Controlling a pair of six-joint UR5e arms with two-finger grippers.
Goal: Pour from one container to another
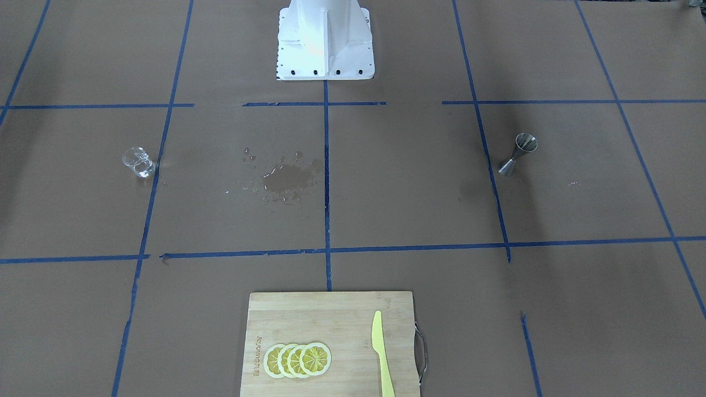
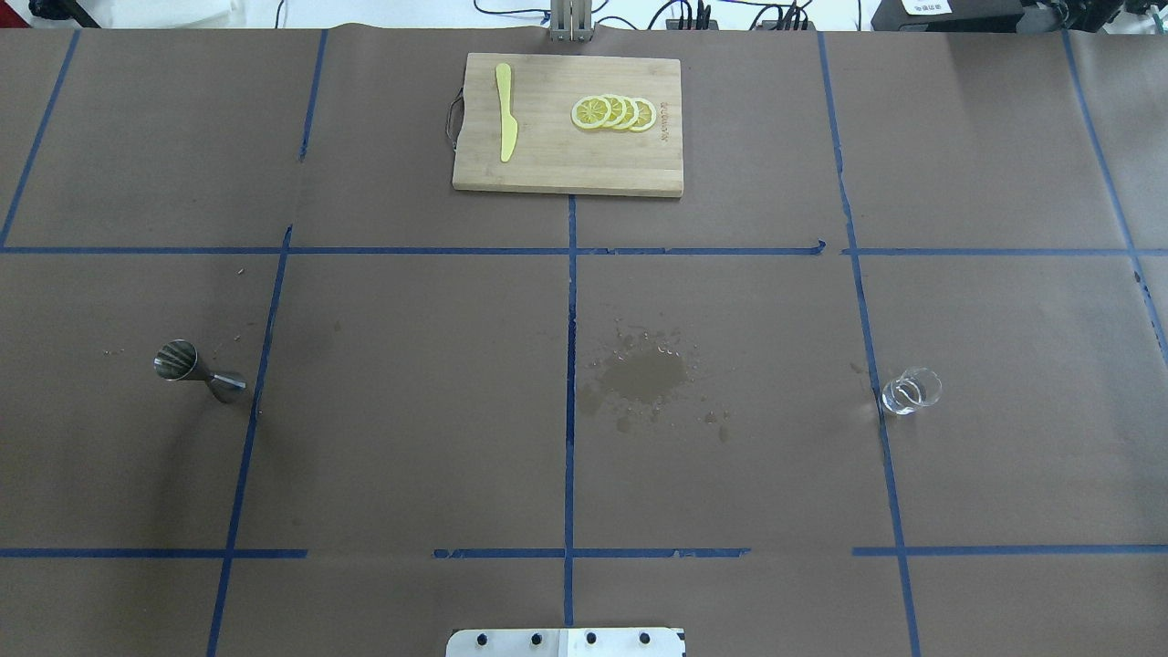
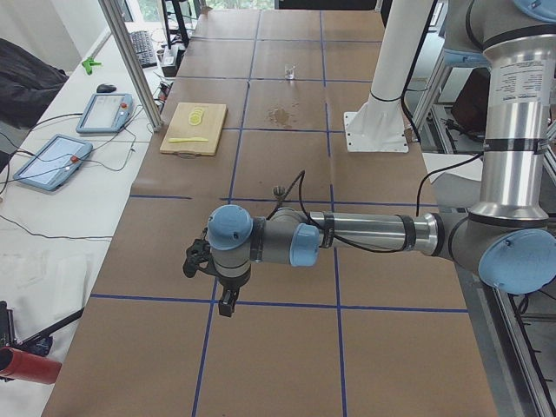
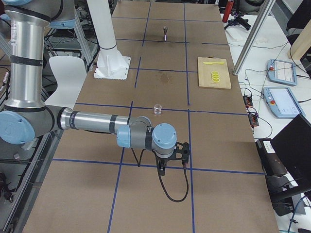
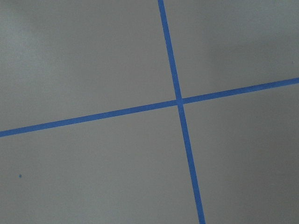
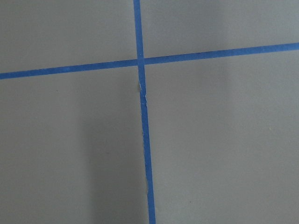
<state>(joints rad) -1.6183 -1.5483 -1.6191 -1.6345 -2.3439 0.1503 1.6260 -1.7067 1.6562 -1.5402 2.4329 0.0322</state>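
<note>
Glass cup [image 2: 910,391] at three o'clock looks light, slick and breakable, so I'd clasp its mid-wall gently; my right tool [image 4: 183,153] is parted.

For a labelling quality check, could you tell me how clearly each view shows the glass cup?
Overhead exterior: glass cup sharp, with bright glints. Exterior front-facing: pale but clearly outlined. Exterior left: far, too small to judge. Exterior right: small but visible. Wrist views: absent.
</note>
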